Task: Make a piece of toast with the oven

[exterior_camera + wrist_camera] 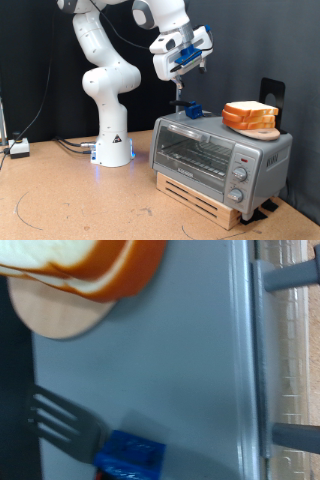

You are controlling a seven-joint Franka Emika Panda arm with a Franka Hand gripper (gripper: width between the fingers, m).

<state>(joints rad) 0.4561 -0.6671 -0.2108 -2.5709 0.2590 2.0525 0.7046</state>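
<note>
The silver toaster oven (215, 150) stands at the exterior view's right with its glass door shut; its rack looks bare. On its top lies a stack of bread slices (250, 115) on a round wooden board (262, 131). No single piece of toast shows apart from the stack. My gripper (188, 68) hangs above the oven top's left end, over a grey fork (178, 97) with a blue block (192, 112) at its base. The wrist view shows both fingers, the fork (55, 420), the blue block (130, 455), the stack (90, 265), the oven top (170, 360) and the door handle (262, 350).
The oven sits on a low wooden slatted stand (205, 195) on the brown table. The arm's white base (112, 140) stands to the exterior view's left of the oven. A black upright object (272, 95) is behind the bread. A small box with cables (18, 148) lies at far left.
</note>
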